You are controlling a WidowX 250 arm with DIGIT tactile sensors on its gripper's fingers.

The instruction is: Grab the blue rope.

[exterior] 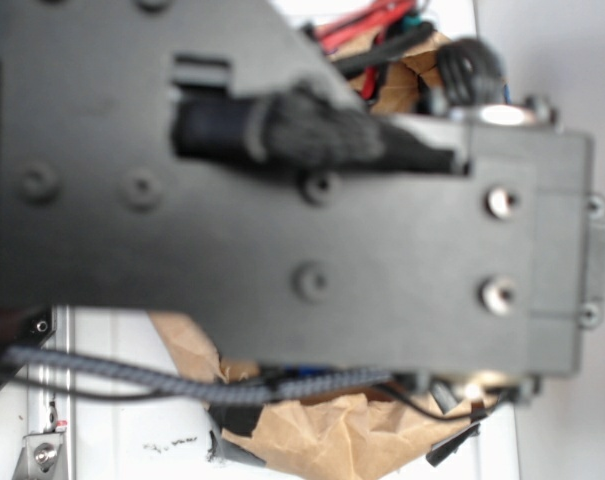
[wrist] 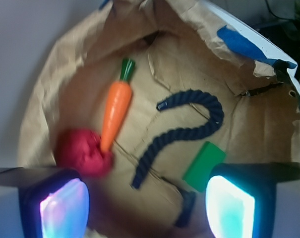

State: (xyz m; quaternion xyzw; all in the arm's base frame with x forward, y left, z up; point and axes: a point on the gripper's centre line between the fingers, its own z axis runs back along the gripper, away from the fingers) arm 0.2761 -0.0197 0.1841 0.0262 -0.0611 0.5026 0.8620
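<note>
Wrist view: dark navy twisted rope point(wrist: 182, 136) lies hook-curved at centre of the crumpled brown paper sheet point(wrist: 259, 119). Orange toy carrot point(wrist: 115, 111) lies left of it, apart, tip touching the red lumpy toy point(wrist: 83, 151) at lower left. Green flat block point(wrist: 203, 166) sits just right of the rope's lower run. Blue tape strip point(wrist: 241, 44) on the paper's upper-right edge. Tool point(wrist: 147, 206) fingers at frame bottom, either side, above the paper. Exterior view: arm body blocks the scene.

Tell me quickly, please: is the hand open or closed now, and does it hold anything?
Hand: open and empty, fingers apart above the blue rope, not touching it.
</note>
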